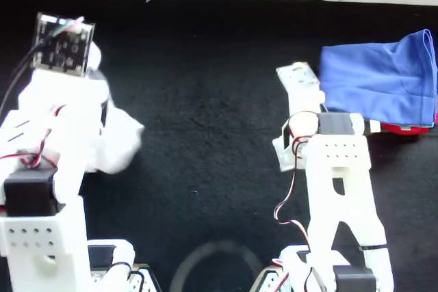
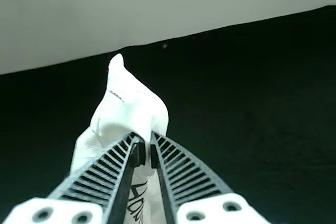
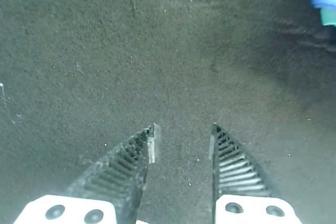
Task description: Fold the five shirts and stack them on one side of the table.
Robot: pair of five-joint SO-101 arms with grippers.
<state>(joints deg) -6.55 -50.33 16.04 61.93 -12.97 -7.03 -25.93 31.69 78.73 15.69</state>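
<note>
One white shirt (image 2: 128,108) hangs bunched from the left gripper (image 2: 146,145), whose fingers are pinched closed on the cloth. It sits at 9 o'clock on the black-covered table (image 1: 205,87) in the high view. One blue shirt (image 1: 383,76) lies folded at about 2 o'clock by the table's edge, on top of a red cloth (image 1: 404,128) whose rim shows beneath it. The right gripper (image 3: 182,140) holds nothing, with its fingers spread apart over bare table cover, just beside the blue shirt on its 9 o'clock side.
</note>
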